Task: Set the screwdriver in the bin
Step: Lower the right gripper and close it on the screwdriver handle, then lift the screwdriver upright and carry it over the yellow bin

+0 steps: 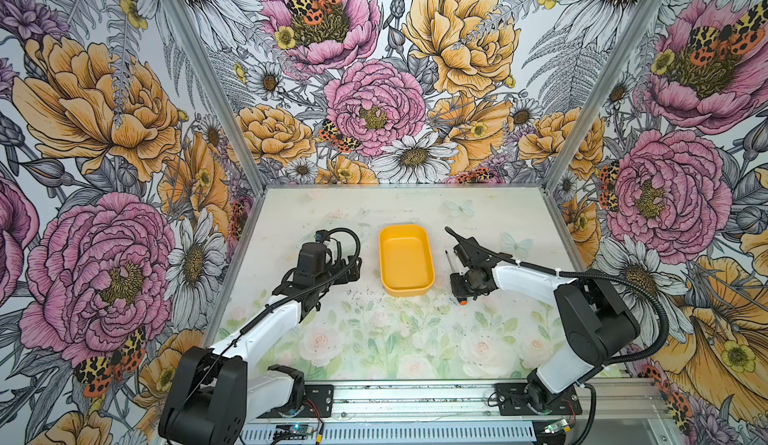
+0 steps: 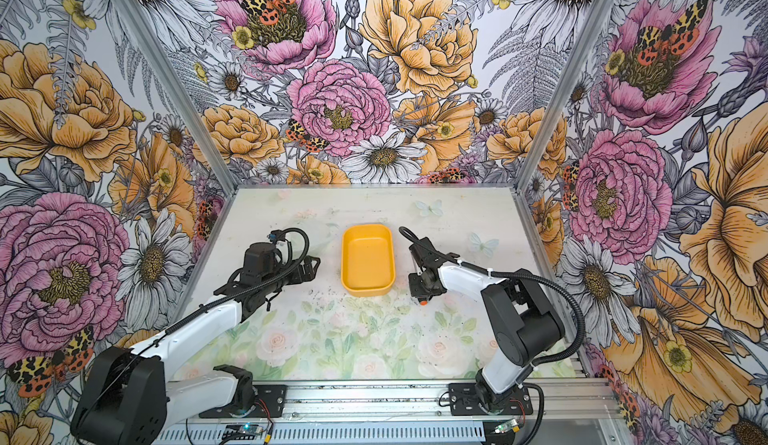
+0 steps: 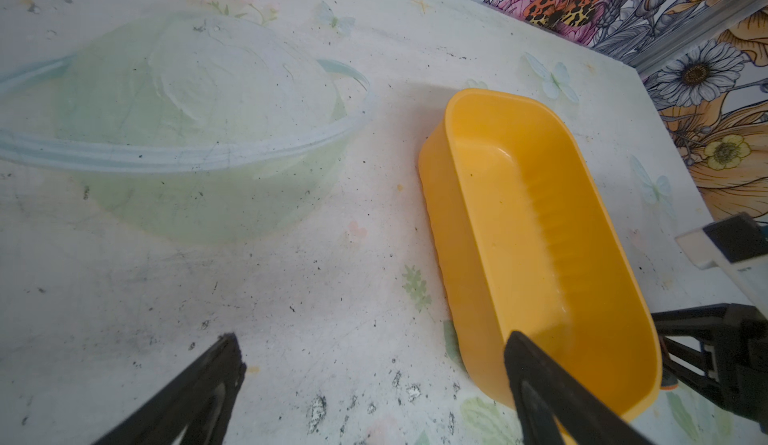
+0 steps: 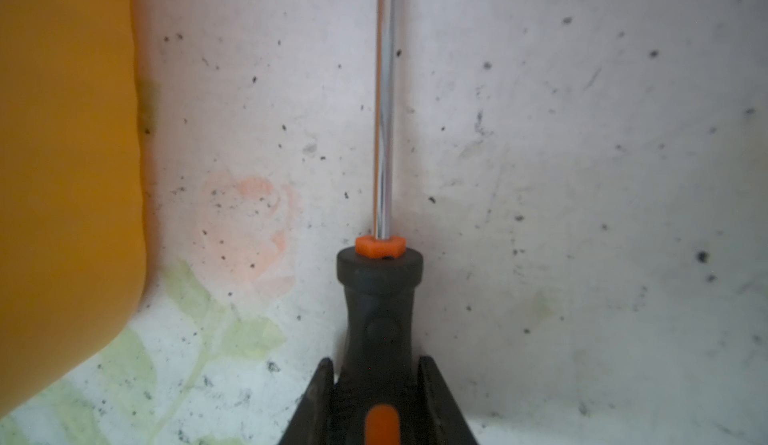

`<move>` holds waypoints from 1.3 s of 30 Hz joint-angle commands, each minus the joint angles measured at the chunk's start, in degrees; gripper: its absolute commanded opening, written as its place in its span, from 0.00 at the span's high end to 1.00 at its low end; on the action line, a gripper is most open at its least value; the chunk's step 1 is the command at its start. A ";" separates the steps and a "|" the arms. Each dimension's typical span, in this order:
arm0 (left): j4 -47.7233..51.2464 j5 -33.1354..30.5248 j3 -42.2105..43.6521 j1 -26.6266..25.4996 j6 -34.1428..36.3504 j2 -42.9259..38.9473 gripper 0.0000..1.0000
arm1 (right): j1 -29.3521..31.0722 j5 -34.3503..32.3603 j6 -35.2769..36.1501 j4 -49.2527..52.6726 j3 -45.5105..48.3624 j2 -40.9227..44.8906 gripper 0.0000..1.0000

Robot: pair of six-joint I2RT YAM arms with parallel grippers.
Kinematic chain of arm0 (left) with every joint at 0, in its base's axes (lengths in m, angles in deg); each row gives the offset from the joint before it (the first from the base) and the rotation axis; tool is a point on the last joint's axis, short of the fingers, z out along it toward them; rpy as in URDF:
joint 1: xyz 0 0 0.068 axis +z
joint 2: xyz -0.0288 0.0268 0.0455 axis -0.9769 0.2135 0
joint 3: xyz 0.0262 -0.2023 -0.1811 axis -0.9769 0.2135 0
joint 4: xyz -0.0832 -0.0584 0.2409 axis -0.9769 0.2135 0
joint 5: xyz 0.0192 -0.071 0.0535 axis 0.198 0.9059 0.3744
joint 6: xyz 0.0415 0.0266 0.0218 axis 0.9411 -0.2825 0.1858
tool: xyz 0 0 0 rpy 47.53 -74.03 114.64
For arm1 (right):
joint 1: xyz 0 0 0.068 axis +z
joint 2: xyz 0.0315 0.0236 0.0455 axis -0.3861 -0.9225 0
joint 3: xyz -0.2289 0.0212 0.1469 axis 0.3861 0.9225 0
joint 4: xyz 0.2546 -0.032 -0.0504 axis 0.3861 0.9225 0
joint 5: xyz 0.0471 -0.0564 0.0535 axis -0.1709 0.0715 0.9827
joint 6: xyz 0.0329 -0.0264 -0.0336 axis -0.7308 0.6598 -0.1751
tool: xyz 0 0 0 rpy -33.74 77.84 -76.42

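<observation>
The yellow-orange bin (image 1: 405, 262) (image 2: 368, 262) stands empty mid-table in both top views. Just right of it is the screwdriver (image 1: 449, 261), its thin shaft pointing toward the back wall and its orange end (image 2: 423, 302) toward the front. My right gripper (image 1: 457, 285) (image 4: 377, 364) is shut on the black-and-orange handle (image 4: 378, 297), low over the table, with the bin's wall (image 4: 62, 173) alongside. My left gripper (image 1: 349, 268) (image 3: 374, 339) stands open and holds nothing, left of the bin (image 3: 519, 222), with both fingertips clear of the bin.
Floral walls (image 1: 124, 173) close in the table on three sides. A metal rail (image 1: 415, 401) carrying both arm bases runs along the front edge. The table mat shows a printed bowl (image 3: 187, 131) and dark scuffs.
</observation>
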 commanded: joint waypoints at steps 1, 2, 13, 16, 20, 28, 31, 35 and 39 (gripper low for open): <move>0.63 0.11 -0.69 -0.52 0.18 -0.47 0.01 | -1.63 4.26 -1.64 0.64 -1.29 2.62 1.00; 0.72 0.12 -0.67 -0.51 0.20 -0.58 0.01 | -2.55 5.32 -2.05 0.63 -1.42 4.00 1.00; 1.38 0.16 -1.37 -0.71 0.26 -1.32 0.01 | -6.83 9.64 -9.65 0.63 -13.18 15.56 1.00; 1.42 0.34 -1.37 -0.88 0.09 -1.68 0.01 | -3.51 4.70 -10.95 0.61 -20.14 14.50 1.00; 2.24 0.09 -1.67 -1.02 0.34 -2.39 0.01 | 1.62 -1.49 -12.39 0.48 -27.58 10.60 1.00; 4.15 -0.65 -2.34 -1.04 1.30 -3.68 0.01 | 8.31 -1.51 -15.25 0.66 -31.78 -1.14 1.00; 4.61 -0.93 -2.34 -1.06 1.72 -3.68 0.01 | 10.55 -1.52 -15.71 0.63 -30.67 -3.94 1.00; 4.97 -1.22 -2.17 -1.06 2.13 -3.82 0.01 | 12.96 -1.41 -16.26 0.65 -28.77 -6.12 1.00; 5.01 -1.63 -1.83 -1.06 2.31 -3.85 0.01 | 14.62 -1.81 -17.49 0.56 -27.69 -7.68 1.00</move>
